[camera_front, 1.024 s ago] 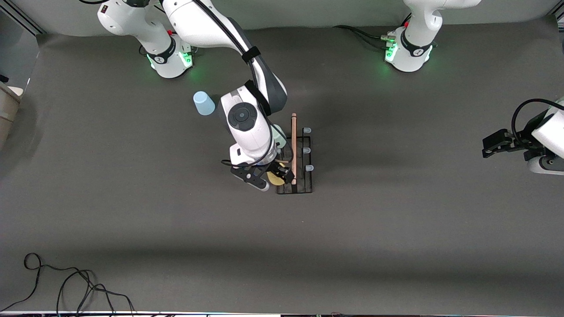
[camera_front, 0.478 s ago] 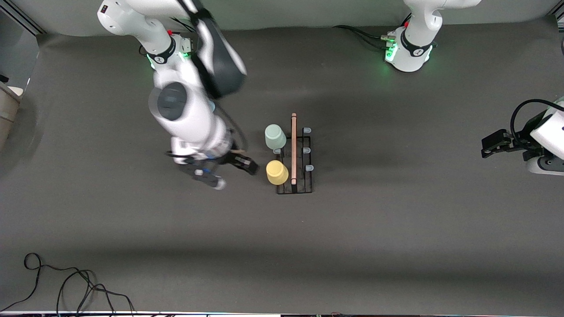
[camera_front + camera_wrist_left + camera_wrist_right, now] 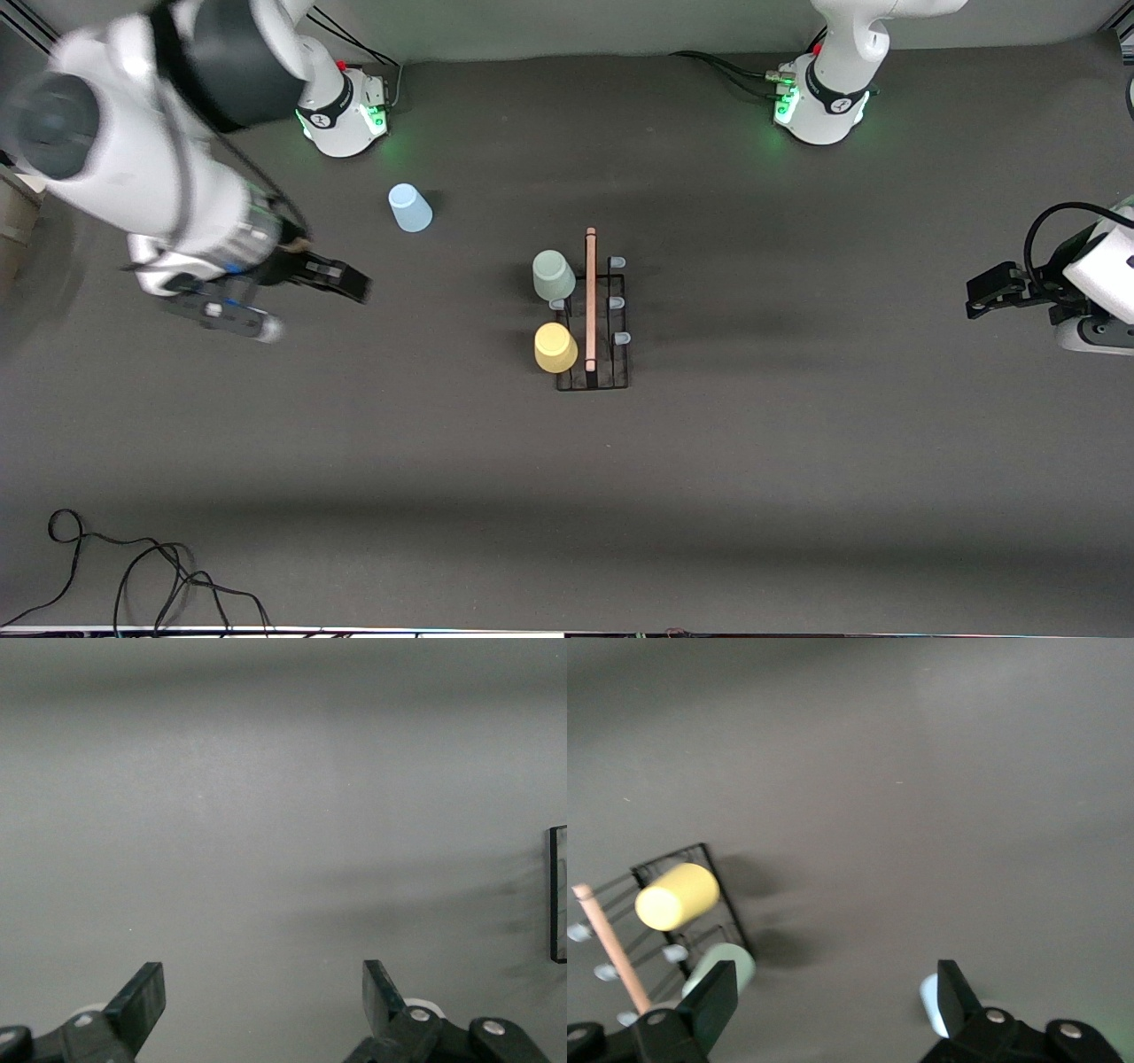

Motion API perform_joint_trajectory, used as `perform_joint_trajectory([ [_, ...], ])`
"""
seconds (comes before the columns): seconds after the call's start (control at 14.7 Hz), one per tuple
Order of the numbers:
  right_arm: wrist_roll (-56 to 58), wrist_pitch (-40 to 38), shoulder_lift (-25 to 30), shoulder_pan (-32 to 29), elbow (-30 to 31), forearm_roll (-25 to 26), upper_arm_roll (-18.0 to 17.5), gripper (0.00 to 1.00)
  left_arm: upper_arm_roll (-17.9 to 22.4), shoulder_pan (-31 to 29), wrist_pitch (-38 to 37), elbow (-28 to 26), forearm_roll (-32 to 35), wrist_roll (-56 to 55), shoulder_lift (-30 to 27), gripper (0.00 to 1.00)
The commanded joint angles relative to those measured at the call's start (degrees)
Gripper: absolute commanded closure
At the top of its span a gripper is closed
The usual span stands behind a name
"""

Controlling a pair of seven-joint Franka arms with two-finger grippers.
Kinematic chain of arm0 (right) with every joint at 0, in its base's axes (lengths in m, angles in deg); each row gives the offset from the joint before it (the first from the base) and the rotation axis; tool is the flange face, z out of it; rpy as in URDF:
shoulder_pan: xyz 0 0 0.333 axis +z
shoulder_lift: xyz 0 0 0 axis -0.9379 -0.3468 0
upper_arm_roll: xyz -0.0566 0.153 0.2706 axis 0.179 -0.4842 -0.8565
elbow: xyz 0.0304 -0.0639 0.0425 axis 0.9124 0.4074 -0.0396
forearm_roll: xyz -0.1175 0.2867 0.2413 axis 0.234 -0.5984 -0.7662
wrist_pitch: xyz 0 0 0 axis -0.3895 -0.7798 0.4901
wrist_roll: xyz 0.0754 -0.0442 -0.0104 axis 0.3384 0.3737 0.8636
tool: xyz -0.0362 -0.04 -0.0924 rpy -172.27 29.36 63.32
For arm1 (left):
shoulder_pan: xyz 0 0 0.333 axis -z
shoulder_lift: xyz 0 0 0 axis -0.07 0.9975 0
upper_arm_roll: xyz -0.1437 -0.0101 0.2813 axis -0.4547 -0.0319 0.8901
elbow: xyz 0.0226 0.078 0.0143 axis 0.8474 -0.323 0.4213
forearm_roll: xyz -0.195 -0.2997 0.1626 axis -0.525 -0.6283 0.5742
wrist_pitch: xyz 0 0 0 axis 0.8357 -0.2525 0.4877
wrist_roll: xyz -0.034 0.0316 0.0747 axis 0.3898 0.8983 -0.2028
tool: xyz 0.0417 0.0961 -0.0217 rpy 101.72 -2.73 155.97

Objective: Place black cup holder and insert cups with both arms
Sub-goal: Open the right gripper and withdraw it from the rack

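Front view: rack [image 3: 594, 354] mid-table with two cups on it, a third cup loose, both grippers empty.

Right arm is smeared with motion blur and its upper links run off the frame edge; right gripper [image 3: 288, 297] hangs over bare mat toward its own end of the table, jaws spread wide on nothing; left gripper [image 3: 992, 292] waits over the mat at the left arm's end, jaws spread too, the arm cut off by the frame edge; thin black wire rack, pale wooden rod [image 3: 591, 297] along its top, whitish-capped prongs [image 3: 617, 301]; yellow cup [image 3: 555, 347] and grey-green cup [image 3: 553, 275] sit on prongs on the side toward the right arm; matte blue cup [image 3: 409, 207] stands alone nearer the right arm's base; left wrist view catches only a sliver of the rack.
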Motion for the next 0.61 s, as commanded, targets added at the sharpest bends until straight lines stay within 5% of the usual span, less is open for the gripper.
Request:
perform_joint_trajectory([
  [0.0,8.2,-3.67,4.12,0.72,1.3,1.7,4.86,0.0,0.22,0.35,-0.26,-0.17,0.01,0.55,-0.29,0.01],
  [0.27,14.98,-4.12,4.66,0.8,0.86,7.83,7.87,0.0,0.22,0.44,-0.61,-0.52,0.01,0.46,-0.46,0.01],
  [0.55,15.26,-4.03,4.66,0.45,0.95,8.03,8.05,0.0,0.31,0.44,-0.96,-0.52,0.01,0.46,-0.82,0.01],
])
